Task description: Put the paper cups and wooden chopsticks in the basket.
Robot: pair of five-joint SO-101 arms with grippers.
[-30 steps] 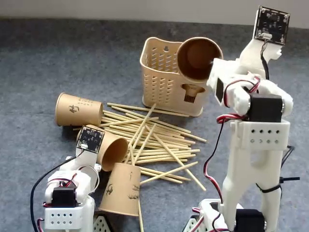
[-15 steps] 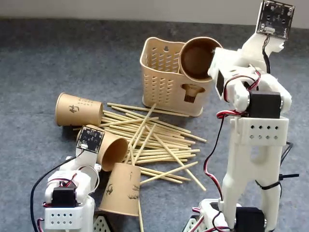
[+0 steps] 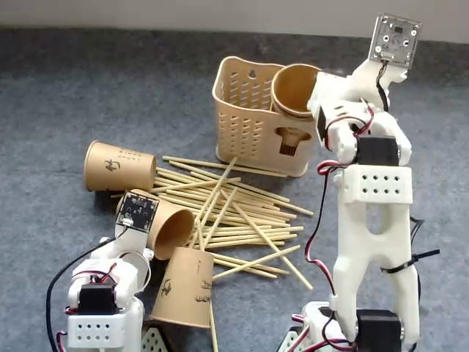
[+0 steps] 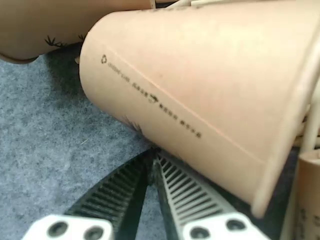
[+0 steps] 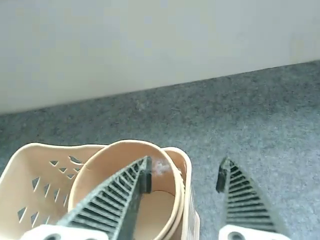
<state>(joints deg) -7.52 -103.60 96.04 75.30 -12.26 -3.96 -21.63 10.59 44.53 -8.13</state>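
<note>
**At the basket (image 3: 245,121) corner: two cups in, next cup nearest the left arm**

Holds two nested paper cups (image 3: 294,88) mouth-up, at the corner by the right arm. Straddles their rims with the right gripper (image 5: 184,170), spread wide, one finger inside, clamping nothing. Puts a lying cup (image 4: 200,90) just ahead of the left gripper (image 4: 152,162), pinched closed and empty, probably touching its wall; long axis slants across the fingers' line. Strews chopsticks (image 3: 234,213) between both arms.

Matt paper cups (image 3: 119,167), smooth plastic basket (image 3: 248,121)
</note>
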